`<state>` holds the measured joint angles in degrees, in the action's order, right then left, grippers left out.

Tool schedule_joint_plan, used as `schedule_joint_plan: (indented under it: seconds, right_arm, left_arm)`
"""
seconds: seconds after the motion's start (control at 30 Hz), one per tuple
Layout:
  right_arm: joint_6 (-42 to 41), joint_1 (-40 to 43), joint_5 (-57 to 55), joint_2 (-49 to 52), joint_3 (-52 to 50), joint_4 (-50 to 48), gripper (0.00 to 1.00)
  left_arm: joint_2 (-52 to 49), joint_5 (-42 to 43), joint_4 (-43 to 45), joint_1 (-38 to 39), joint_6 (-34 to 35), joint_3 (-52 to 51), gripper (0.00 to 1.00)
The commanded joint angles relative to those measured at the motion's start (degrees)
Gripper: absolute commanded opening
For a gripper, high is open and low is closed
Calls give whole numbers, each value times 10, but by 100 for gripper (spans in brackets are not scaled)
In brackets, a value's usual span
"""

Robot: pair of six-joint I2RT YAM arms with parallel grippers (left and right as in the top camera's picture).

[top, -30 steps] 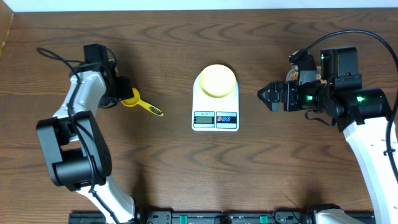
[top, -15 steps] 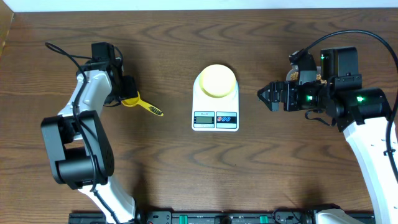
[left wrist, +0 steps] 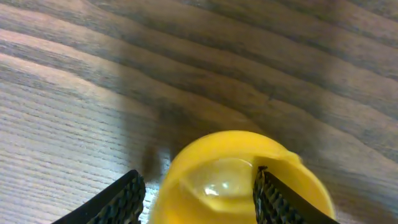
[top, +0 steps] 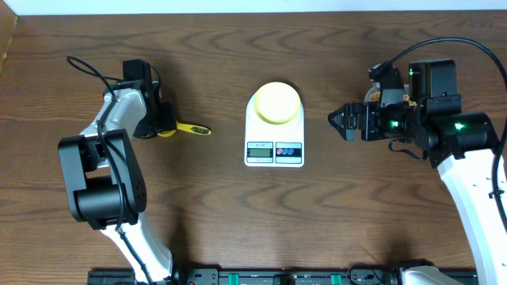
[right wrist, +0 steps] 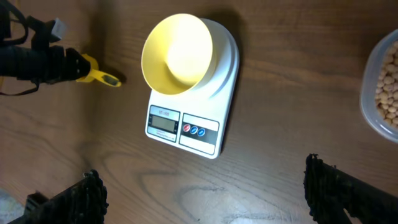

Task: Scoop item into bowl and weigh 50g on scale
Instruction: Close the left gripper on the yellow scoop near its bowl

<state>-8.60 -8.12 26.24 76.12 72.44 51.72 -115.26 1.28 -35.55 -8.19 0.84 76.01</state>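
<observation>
The pale-yellow bowl stands empty on the white scale at mid table; both also show in the right wrist view, the bowl on the scale. The beans lie in a clear tub at the right edge of that view. A yellow scoop lies left of the scale. My left gripper is open, and its fingers straddle the wall of the scoop's cup on the table. My right gripper is open and empty to the right of the scale, above bare wood.
The clear tub sits mostly under my right arm in the overhead view. The scoop's handle points toward the scale. Cables trail from both arms.
My left gripper has moved right, over the scoop's cup. The scoop's handle has swung from pointing to the lower right to pointing straight right. The right arm has not moved.
</observation>
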Motion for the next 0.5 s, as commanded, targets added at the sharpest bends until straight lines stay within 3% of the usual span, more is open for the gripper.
schedule_joint_plan:
  seconds: [0.0,0.13,0.27,0.4,0.47]
  right_arm:
    - [-6,-7,2,-10,14,-5,99]
    - [-6,-7,-12,-10,14,-6,99]
    - [-5,-7,-24,-10,14,-8,99]
    - [-5,-7,-29,-10,14,-14,99]
    - [-5,-7,-39,-10,14,-14,99]
  left_arm:
    - [-8,-9,-3,-2,-1,2,58]
    - [-8,-9,-3,-2,12,2,39]
    - [-8,-7,-3,-2,16,2,31]
    - [-8,-5,-3,-2,24,2,11]
    - [-8,-5,-3,-2,25,2,8]
